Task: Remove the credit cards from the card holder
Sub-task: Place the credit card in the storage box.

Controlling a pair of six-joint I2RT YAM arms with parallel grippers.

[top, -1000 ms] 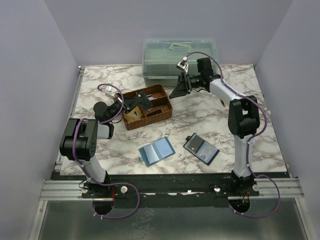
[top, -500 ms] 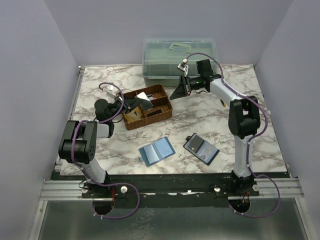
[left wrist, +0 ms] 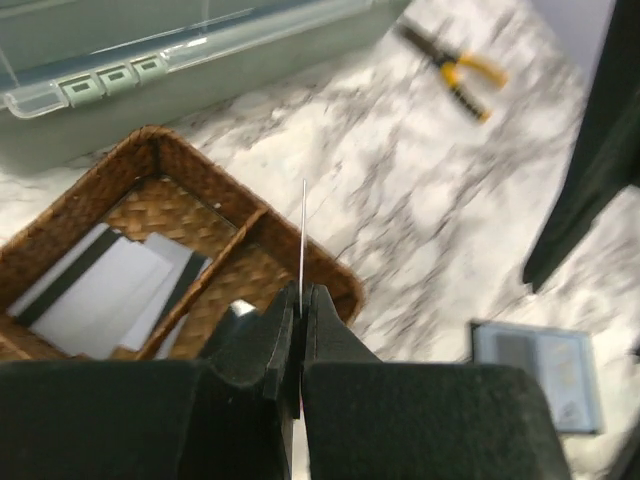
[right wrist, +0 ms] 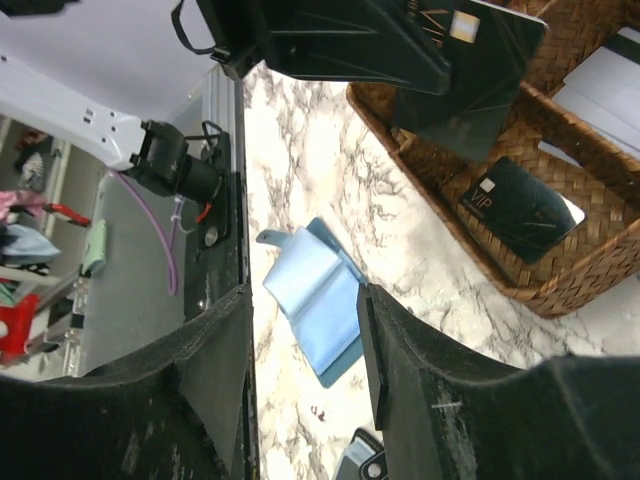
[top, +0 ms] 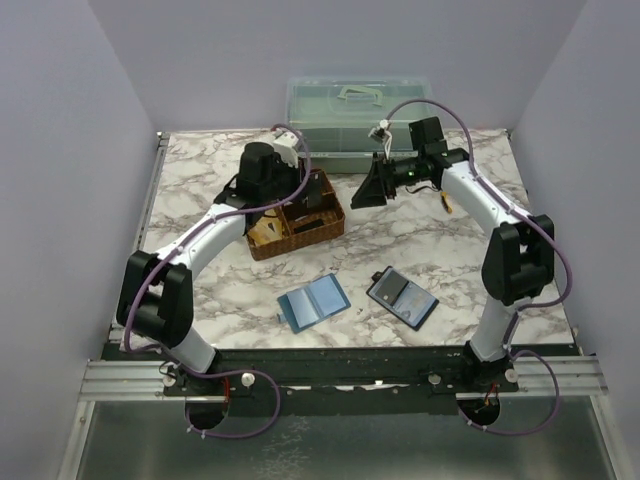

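Marbled tabletop (top: 450, 235): your left gripper (left wrist: 302, 300), clenched on a dark chip credit card (right wrist: 480, 75), hovers above the brown woven wicker basket (top: 298, 242); lower before releasing. Your right gripper (right wrist: 303, 335) gapes, empty. The open black bifold card holder (top: 402, 298) lies near right.

Both arms share one build: left arm (top: 200, 238) and right arm (top: 478, 195) have white links and bulky black joint housings. We log purple cables (right wrist: 173, 245) looping along each; fingers (right wrist: 205, 400) are matte black and scuffed.
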